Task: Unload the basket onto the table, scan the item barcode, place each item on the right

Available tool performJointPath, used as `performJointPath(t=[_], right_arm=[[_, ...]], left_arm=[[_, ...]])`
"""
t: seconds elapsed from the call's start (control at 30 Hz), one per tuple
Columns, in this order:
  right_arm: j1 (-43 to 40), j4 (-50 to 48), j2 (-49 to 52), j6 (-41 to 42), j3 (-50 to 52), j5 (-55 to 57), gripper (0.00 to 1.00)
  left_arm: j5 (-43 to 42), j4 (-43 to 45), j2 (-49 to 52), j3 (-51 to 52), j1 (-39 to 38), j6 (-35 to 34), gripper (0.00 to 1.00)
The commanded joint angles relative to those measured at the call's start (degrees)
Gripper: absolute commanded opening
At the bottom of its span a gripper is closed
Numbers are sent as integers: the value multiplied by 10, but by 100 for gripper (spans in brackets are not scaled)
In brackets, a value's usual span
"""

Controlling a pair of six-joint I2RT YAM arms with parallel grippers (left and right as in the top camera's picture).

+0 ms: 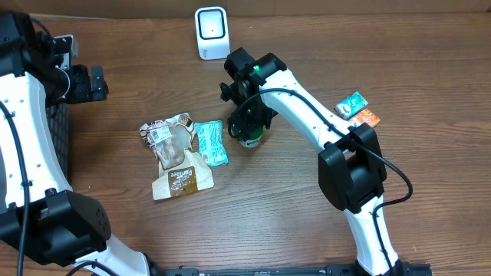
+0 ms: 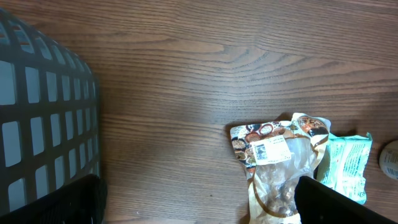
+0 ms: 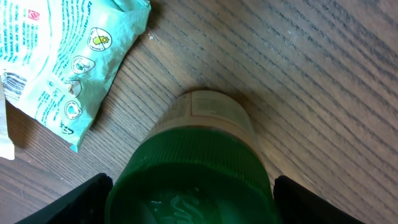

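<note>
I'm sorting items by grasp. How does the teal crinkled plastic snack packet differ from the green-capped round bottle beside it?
The teal crinkled plastic snack packet lies flat; the green-capped round bottle stands upright. The packet is soft and wrinkled; the bottle is rigid, its cap ribbed. The packet lies free; the right gripper straddles the bottle. Both rest on the wooden table, close but apart.

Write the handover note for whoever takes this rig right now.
Left hand: open, empty, beside the basket.
Right hand: closed around the cap of the green-capped bottle, which stands on the table.
Scanner: at the far edge, apart from the bottle.
Done: bottle apparently gripped.
Left: lift it and show its barcode to the scanner. No barcode shows on the bottle in any view.
</note>
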State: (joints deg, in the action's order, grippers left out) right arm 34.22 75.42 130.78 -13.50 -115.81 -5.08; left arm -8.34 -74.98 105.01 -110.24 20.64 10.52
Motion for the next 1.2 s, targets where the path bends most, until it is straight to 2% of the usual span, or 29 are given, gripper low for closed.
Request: performJointPath(t=[0.0,0.13,0.2,0.53,0.77,0.9,1.07,1.17], right_arm=[[1,-1,9,2,4,3,80],[1,-1,10,2,4,5,80],[1,-2,10,2,4,5,77],[1,0,10,2,3,5,48],[1,36,6,2,-37,-2,39],[-5,54,-12,-3,-86,-67,39],[-22,78,-46,-50,-154,-204,38],[-39,76,-68,-50,-177,-280,38]], left_arm=[[0,1,-1,0,0,7,99],[0,1,-1,0,0,7,100],[0,1,-1,0,0,7,99],[0,1,-1,0,0,7,100],[0,1,-1,0,0,7,100],[0,1,-1,0,0,7,99],[0,1,-1,0,0,7,99],[0,1,-1,0,0,7,100]])
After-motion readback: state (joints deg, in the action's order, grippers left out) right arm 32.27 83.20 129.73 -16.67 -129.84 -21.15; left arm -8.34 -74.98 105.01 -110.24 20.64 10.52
